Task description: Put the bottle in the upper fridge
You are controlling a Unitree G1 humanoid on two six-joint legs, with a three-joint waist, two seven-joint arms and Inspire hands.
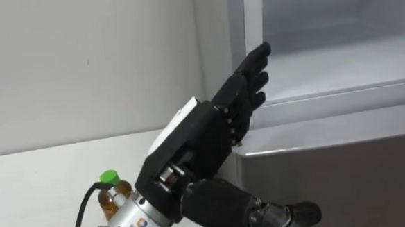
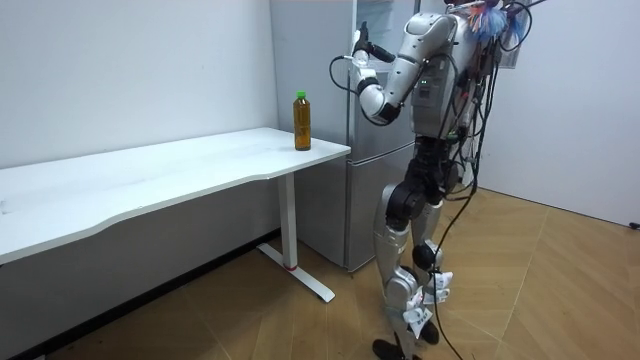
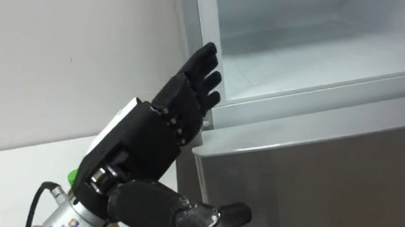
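The left hand (image 1: 220,119), fingers straight and empty, stood at the edge of the upper fridge (image 1: 338,58); a careless reach could topple the bottle (image 2: 301,120) at the corner of the table (image 2: 180,165).

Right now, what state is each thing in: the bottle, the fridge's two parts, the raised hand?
bottle: upright on the table, green cap on, not held.
upper fridge: open, its white inside showing.
lower fridge door: shut.
left hand: open, fingers straight, raised at the upper fridge's left edge.
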